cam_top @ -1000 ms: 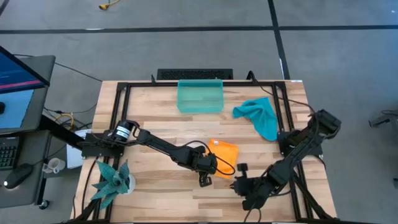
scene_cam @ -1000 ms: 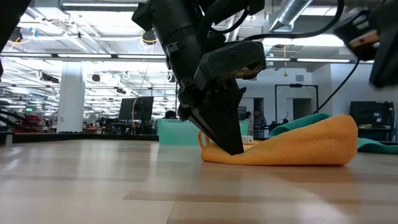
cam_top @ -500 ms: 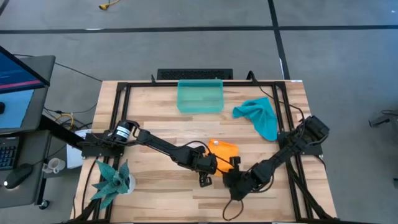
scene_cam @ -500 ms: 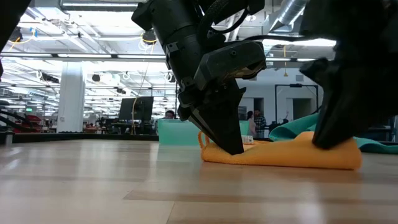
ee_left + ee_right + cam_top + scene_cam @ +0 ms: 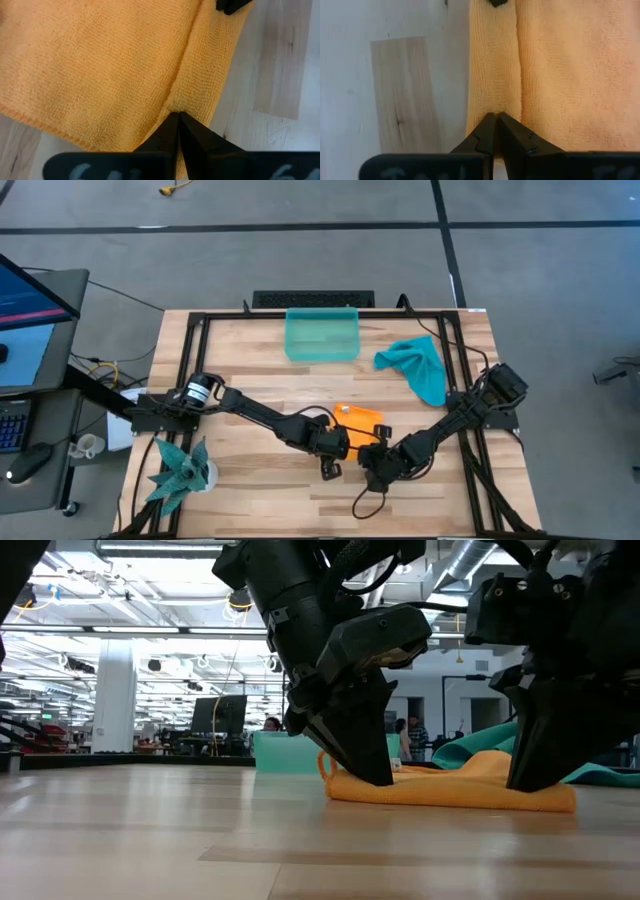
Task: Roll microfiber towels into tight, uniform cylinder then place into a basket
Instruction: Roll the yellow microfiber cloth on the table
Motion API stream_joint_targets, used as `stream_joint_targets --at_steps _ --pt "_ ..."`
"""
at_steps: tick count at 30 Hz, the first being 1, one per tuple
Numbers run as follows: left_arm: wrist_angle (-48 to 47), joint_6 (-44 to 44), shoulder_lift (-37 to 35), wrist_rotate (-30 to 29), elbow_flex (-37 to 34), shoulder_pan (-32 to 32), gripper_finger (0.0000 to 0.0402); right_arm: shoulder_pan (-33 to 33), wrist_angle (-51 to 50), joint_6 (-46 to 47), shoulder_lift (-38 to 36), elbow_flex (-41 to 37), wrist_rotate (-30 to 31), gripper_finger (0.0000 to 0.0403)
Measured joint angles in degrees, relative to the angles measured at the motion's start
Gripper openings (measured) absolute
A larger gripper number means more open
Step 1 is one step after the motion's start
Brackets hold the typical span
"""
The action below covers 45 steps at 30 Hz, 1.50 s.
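Note:
The orange towel (image 5: 359, 421) lies folded on the table's near middle, flat, with a folded strip along its near edge. My left gripper (image 5: 334, 452) is shut at the strip's left end, and my right gripper (image 5: 376, 454) is slightly open at its right end. In the low view both stand on the towel (image 5: 450, 790), left gripper (image 5: 372, 778) and right gripper (image 5: 528, 783). The teal-blue towel (image 5: 418, 366) lies crumpled at the far right. The sea-green basket (image 5: 321, 335) stands at the far middle. My left gripper has its shut fingertips on the folded strip (image 5: 194, 102) at the towel's near left end, where the cloth puckers. The fingers slant down from the near side, across the strip. The towel lies on the table. My right gripper has its slightly open fingertips on the folded strip (image 5: 492, 97) at the towel's near right end. The fingers slant down from the near side, across the strip. The towel lies flat on the table under them (image 5: 545, 802).
A spiky teal plant (image 5: 180, 470) stands at the near left corner. A black metal frame (image 5: 200, 320) runs around the table top. Bare wood lies between the orange towel and the basket.
My right gripper has moved toward the table's left edge and down onto the orange towel's near right end. The towel's raised right bulge has been flattened. My left gripper has kept still.

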Motion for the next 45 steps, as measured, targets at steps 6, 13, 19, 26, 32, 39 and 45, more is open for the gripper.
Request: stream_joint_targets --at_steps 6,13,19,26,32,39,45 --pt "0.13 0.50 0.00 0.00 0.00 0.00 0.0021 -0.01 -0.08 0.02 0.00 -0.03 -0.16 0.0049" --pt "0.43 2.22 0.02 -0.44 0.00 -0.07 0.0065 -0.01 -0.04 0.02 0.02 -0.09 -0.23 0.0049" --pt "0.35 7.58 -0.92 2.10 -0.02 0.52 0.0076 0.14 -0.02 0.07 0.06 -0.11 -0.25 0.0049" --pt "-4.42 8.96 -6.53 -3.34 -0.46 -2.56 0.0077 0.31 -0.09 1.97 0.07 -0.16 -0.29 0.0049" --pt "-8.49 11.18 -10.58 -13.40 -0.28 -8.34 0.0077 0.82 -0.16 2.10 0.09 -0.20 -0.23 0.0049" --pt "0.86 29.57 -10.60 -9.42 -2.09 -12.20 0.0077 0.74 0.01 2.08 0.11 -0.20 -0.32 0.0049" --pt "9.06 34.74 -10.51 -6.54 -7.64 -10.04 0.0077 0.78 0.26 2.08 0.11 -0.22 -0.38 0.0049"
